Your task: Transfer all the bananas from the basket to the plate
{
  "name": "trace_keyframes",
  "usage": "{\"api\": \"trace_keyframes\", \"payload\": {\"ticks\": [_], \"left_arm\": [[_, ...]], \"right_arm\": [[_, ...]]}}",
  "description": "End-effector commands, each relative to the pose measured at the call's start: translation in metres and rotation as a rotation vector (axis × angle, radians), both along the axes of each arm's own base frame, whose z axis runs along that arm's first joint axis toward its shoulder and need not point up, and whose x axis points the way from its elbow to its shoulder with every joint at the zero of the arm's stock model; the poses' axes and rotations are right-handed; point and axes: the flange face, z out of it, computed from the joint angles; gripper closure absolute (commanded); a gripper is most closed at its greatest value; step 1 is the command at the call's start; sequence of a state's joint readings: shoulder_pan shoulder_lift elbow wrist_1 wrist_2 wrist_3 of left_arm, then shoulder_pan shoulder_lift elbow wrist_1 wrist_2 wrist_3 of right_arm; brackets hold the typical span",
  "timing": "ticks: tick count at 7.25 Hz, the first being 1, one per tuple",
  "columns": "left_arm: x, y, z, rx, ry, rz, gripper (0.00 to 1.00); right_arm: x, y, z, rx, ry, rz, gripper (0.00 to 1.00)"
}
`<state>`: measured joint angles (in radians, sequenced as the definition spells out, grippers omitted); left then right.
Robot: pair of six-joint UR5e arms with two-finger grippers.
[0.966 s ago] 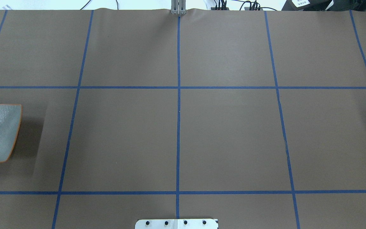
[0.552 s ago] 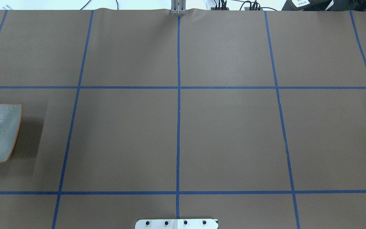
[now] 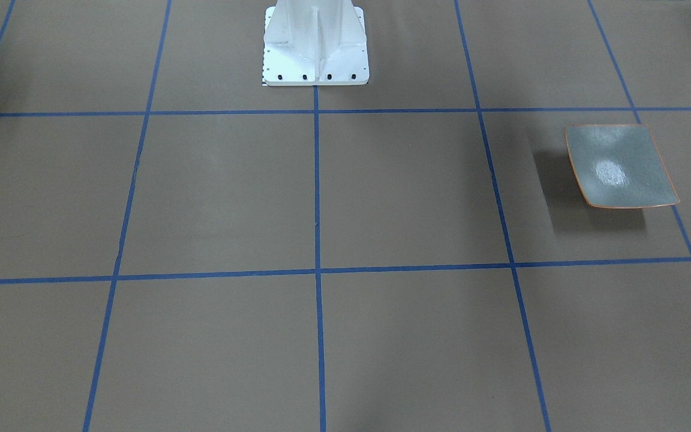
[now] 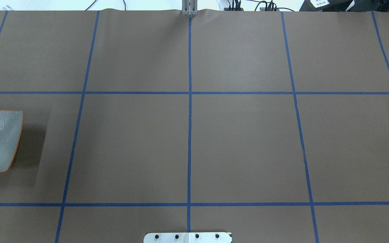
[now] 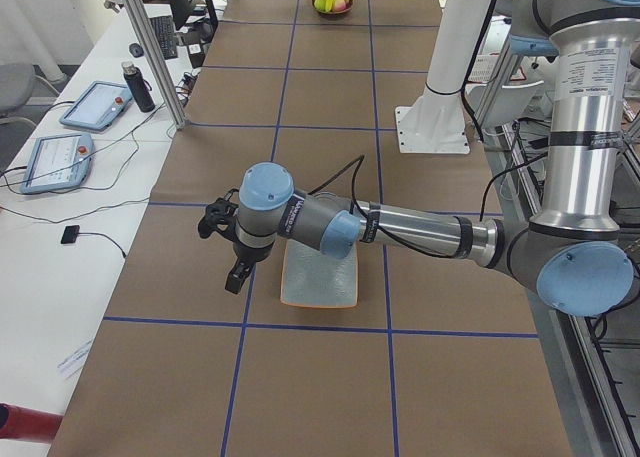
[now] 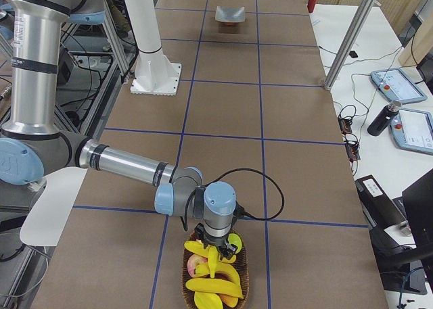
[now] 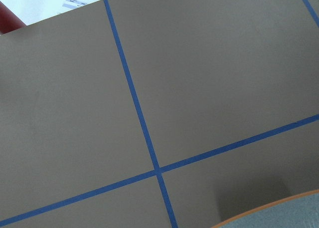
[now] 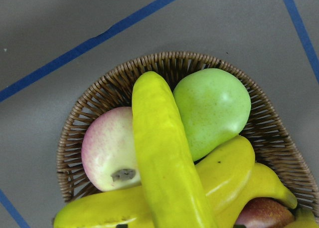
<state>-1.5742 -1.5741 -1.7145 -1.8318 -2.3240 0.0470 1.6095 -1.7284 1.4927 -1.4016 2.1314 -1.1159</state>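
Hovering are the right claw [image 6: 218, 253] over the bananas [image 8: 164, 178] in the basket [image 8: 169, 61] and the left claw [image 5: 225, 249] near the plate [image 3: 618, 165], the right one's grip impossible to tell and the left one wide open and empty.

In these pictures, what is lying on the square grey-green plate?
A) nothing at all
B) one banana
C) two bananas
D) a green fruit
A: the plate shows only its bare glossy surface, while the bananas lie in the basket.
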Motion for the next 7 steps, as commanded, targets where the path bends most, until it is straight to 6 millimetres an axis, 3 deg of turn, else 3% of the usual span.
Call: {"api": "trace_keyframes", "payload": {"ticks": [1,3,5,7], "left_arm": [[-0.001,0.002,0.003,-0.004,0.000,-0.001,0.00],[-0.001,0.003,0.003,-0.004,0.000,-0.001,0.00],[0.000,0.003,0.004,-0.006,0.000,0.001,0.00],[0.000,0.003,0.003,-0.004,0.000,0.001,0.00]], "right_arm": [[0.001,-0.002,0.005,-0.008,0.008,0.000,0.38],[0.001,-0.004,0.000,0.005,0.007,-0.002,1.00],[0.001,-0.009,-0.005,0.014,0.006,0.001,1.00],[0.001,-0.018,-0.022,0.043,-0.002,0.007,1.00]]}}
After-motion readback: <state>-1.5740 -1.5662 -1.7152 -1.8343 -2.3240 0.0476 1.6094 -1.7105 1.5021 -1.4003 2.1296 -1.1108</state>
